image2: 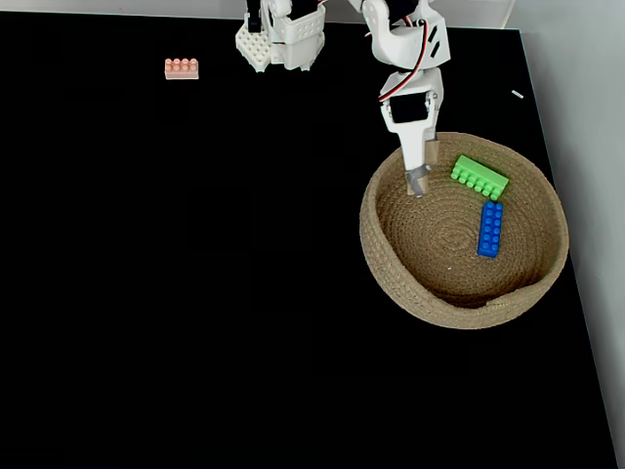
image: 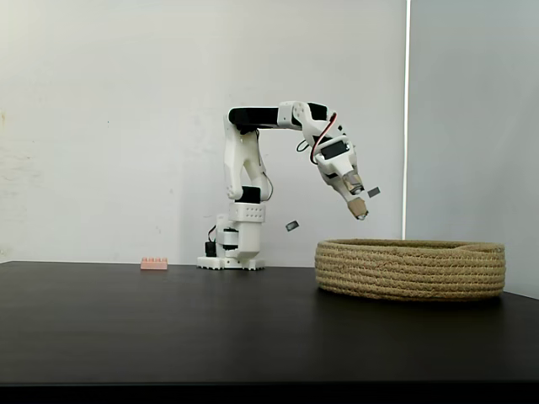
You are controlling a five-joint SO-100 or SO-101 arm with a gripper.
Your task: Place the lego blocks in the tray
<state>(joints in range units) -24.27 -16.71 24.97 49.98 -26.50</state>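
Jaws (image2: pixel 418 182) over tray (image2: pixel 391 264) rim, green brick (image2: pixel 479 177) beside, pink brick (image2: pixel 182 68) far left

arm (image: pixel 253 118): upper link upright, forearm level, wrist bent down | gripper (image: pixel 364 202): jaws parted, nothing between, tips hanging above the tray's (image: pixel 410 269) near rim

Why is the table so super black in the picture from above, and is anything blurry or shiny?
In the fixed view from above, the matte table reflects almost nothing, so the green brick, blue brick and pink brick stand out sharply; the tool looks slightly soft. In the fixed view from the side, the light is even, and the tabletop shows a faint sheen beneath the basket.
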